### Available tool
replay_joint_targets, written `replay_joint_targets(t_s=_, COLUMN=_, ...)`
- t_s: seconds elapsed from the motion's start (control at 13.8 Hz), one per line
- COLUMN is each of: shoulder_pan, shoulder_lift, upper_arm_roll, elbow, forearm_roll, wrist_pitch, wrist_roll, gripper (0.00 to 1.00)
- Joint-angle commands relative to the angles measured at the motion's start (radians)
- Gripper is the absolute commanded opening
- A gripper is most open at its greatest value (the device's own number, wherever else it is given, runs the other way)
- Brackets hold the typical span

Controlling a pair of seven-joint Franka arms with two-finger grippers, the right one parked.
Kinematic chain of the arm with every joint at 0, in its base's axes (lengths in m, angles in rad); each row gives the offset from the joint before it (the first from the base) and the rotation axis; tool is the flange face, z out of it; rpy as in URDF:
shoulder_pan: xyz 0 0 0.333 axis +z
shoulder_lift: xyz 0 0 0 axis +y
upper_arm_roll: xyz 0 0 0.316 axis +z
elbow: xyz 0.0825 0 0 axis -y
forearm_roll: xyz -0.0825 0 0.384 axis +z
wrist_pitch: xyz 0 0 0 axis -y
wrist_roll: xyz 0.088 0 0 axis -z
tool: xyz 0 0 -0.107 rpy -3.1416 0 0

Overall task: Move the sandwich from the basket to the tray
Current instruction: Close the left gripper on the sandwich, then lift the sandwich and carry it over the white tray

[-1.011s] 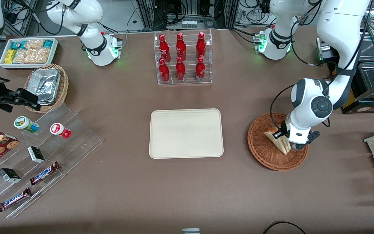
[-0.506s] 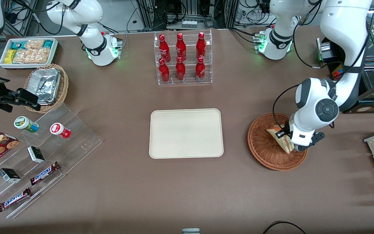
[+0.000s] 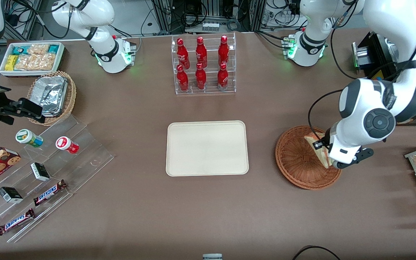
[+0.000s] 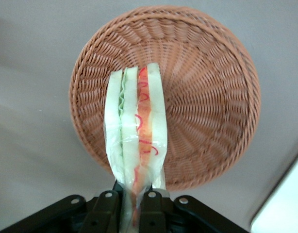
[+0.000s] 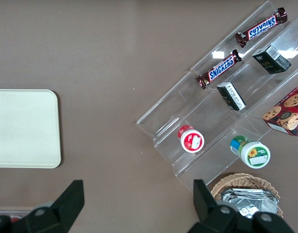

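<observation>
Since a second ago your left arm has risen almost straight up, and the sandwich (image 3: pixel 320 151) has come up with it, off the basket (image 3: pixel 298 166) floor.

Front view: you see the gripper (image 3: pixel 332 160) as a white wrist housing over the basket's rim at about 3 o'clock; the black fingers show at its lower end. The sandwich pokes out from under it as a pale wedge, above the basket's 2 o'clock sector.

Left wrist view: this gives you a closer look than the front. The gripper (image 4: pixel 132 204) has its black fingers (image 4: pixel 106 209) pinched narrow on the sandwich (image 4: pixel 137 145), one on each bread face. The wedge hangs edge-on, and the basket (image 4: pixel 207 97) lies below it, not touching it. A pale corner of the tray (image 4: pixel 285 201) shows too.

Right wrist view: you get the tray (image 5: pixel 23 128) from above, which matches the front.

Arm pose: upper links come down steeply from the working arm's end, the grey-capped elbow joint sits above the basket's 3 o'clock edge, and the wrist points down.

Materials: sandwich is white bread in a clear wrap, with green and red-orange filling in stripes along the cut edge. Basket is round, shallow, reddish-brown wicker with spokes radiating from the centre. Tray (image 3: pixel 207 148) is flat, cream, matte, rectangular with rounded corners and a low rim, at the basket's 9 o'clock, well apart from it. Table (image 3: pixel 208 209) is plain brown.
</observation>
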Motion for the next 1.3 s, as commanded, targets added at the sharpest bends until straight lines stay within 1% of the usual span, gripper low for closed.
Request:
replay_joint_targets(t_s=0.0, shoulder_pan=-0.009, shoulder_lift=-0.015, upper_arm_roll=-0.040, elbow=0.067, forearm_roll=0.015, wrist_pitch=-0.099, wrist_roll=0.058, gripper=0.00)
replay_joint_targets(t_s=0.14, shoulder_pan=-0.008, shoulder_lift=-0.026, upper_arm_roll=-0.095, elbow=0.069, forearm_roll=0.015, wrist_pitch=-0.106, wrist_roll=0.084, gripper=0.00)
replay_joint_targets(t_s=0.36, shoulder_pan=-0.008, shoulder_lift=-0.046, upper_arm_roll=-0.175, elbow=0.069, forearm_roll=0.015, wrist_pitch=-0.127, wrist_roll=0.228, gripper=0.00)
replay_joint_targets(t_s=0.43, shoulder_pan=-0.008, shoulder_lift=-0.045, upper_arm_roll=-0.203, elbow=0.069, forearm_roll=0.013, wrist_pitch=-0.129, wrist_roll=0.249, gripper=0.00)
replay_joint_targets(t_s=0.58, shoulder_pan=-0.009, shoulder_lift=-0.031, upper_arm_roll=-0.272, elbow=0.067, forearm_roll=0.007, wrist_pitch=-0.127, wrist_roll=0.245, gripper=0.00)
replay_joint_targets(t_s=0.79, shoulder_pan=-0.026, shoulder_lift=0.006, upper_arm_roll=-0.344, elbow=0.069, forearm_roll=-0.013, wrist_pitch=-0.116, wrist_roll=0.231, gripper=0.00)
replay_joint_targets(t_s=0.94, shoulder_pan=-0.077, shoulder_lift=0.043, upper_arm_roll=-0.344, elbow=0.070, forearm_roll=-0.017, wrist_pitch=-0.080, wrist_roll=0.190, gripper=0.00)
replay_joint_targets(t_s=1.23, shoulder_pan=-0.118, shoulder_lift=0.103, upper_arm_roll=-0.346, elbow=0.081, forearm_roll=-0.007, wrist_pitch=0.011, wrist_roll=0.106, gripper=0.00)
